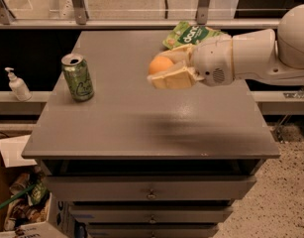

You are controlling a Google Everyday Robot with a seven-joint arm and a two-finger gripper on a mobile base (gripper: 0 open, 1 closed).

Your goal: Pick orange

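The orange point(160, 65) is a small, round, pale orange fruit held between the cream-coloured fingers point(175, 78) of my gripper point(164, 67). The gripper is shut on it and holds it in the air well above the grey cabinet top point(141, 118). The white arm reaches in from the right edge of the view. A soft shadow of the arm lies on the cabinet top below.
A green can point(78, 77) stands upright near the left side of the cabinet top. A green chip bag point(191, 33) lies at the back, partly behind the gripper. A white pump bottle point(17, 85) stands on a ledge to the left. Boxes with clutter sit on the floor at lower left.
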